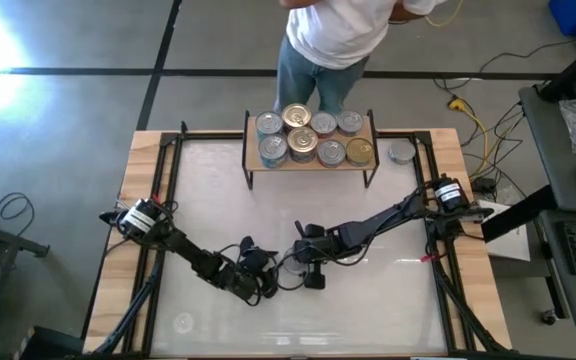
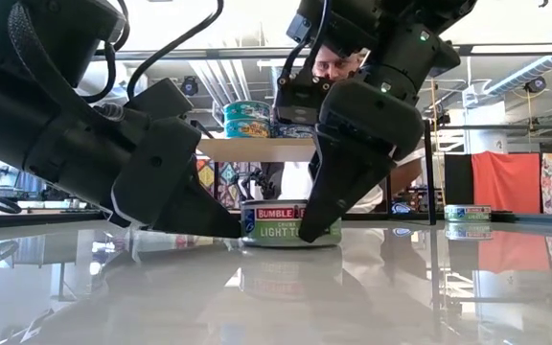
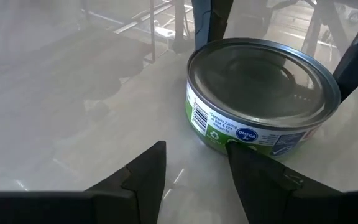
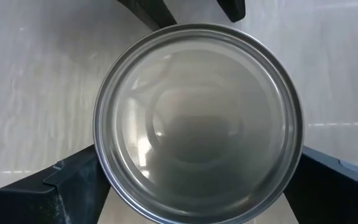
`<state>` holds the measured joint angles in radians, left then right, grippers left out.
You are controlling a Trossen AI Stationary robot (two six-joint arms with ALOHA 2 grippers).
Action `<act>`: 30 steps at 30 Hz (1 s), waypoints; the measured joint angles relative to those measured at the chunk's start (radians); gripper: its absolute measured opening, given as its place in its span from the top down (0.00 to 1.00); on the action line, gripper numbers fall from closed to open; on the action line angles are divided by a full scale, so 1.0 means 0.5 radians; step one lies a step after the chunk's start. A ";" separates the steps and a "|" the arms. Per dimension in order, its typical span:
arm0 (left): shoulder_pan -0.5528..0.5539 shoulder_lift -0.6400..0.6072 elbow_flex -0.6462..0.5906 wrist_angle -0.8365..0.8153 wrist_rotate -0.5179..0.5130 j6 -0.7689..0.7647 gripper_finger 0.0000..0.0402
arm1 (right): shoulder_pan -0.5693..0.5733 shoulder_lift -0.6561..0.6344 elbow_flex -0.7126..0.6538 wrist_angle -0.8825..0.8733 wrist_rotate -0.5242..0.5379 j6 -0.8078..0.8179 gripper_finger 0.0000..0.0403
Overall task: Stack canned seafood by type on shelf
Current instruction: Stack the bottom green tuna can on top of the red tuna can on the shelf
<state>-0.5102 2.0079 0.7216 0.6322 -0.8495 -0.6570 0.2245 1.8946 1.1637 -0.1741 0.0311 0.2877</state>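
A green-labelled tin (image 2: 290,223) with a silver top (image 4: 197,121) stands on its base on the white table, near the middle. My right gripper (image 4: 197,186) is open and points down over it, one finger on each side of its wall. My left gripper (image 3: 194,171) is open and low at the tin's left, with its fingertips beside the tin's base. The wooden shelf (image 1: 252,152) at the far edge carries several tins (image 1: 303,135), some of them stacked. Another tin (image 1: 400,152) rests on the table to the right of the shelf. My right gripper comes at the tin from above with a finger (image 4: 73,186) beside the rim on either side. The tin's top hides the fingertips, so I cannot tell whether they touch it. My left gripper has one fingertip (image 3: 241,155) close against the tin's lower wall (image 3: 219,140), and I cannot tell whether it touches.
A person (image 1: 333,40) stands just behind the shelf. Both arms cross the near half of the table. The table's wooden edge (image 1: 138,150) and black frame rails run along its sides. Free room lies between the shelf and the grippers.
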 joint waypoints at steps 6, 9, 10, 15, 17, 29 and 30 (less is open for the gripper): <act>-0.003 -0.015 -0.042 0.031 -0.024 -0.029 0.59 | 0.009 -0.002 0.077 -0.136 -0.005 0.032 0.11; -0.022 -0.127 -0.108 0.013 -0.019 -0.030 0.59 | 0.021 -0.035 0.162 -0.300 -0.011 0.033 0.11; -0.033 -0.188 -0.145 0.018 -0.038 -0.033 0.59 | 0.028 -0.060 0.185 -0.350 -0.013 0.029 0.11; -0.128 -0.542 -0.417 -0.023 -0.054 -0.026 0.59 | 0.057 -0.225 0.269 -0.695 -0.035 0.012 0.11; -0.177 -0.701 -0.523 -0.010 -0.026 -0.017 0.59 | 0.053 -0.331 0.298 -0.813 -0.023 0.012 0.11; -0.253 -1.207 -0.806 -0.039 0.214 0.120 0.59 | -0.225 -1.083 0.444 -1.455 0.526 -0.190 0.11; -0.253 -1.221 -0.805 -0.039 0.212 0.149 0.59 | -0.290 -1.130 0.440 -1.477 0.557 -0.233 0.11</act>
<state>-0.6368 1.3971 0.3193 0.6128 -0.7436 -0.5827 0.0797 1.3295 1.3838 -0.9128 0.3095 0.1711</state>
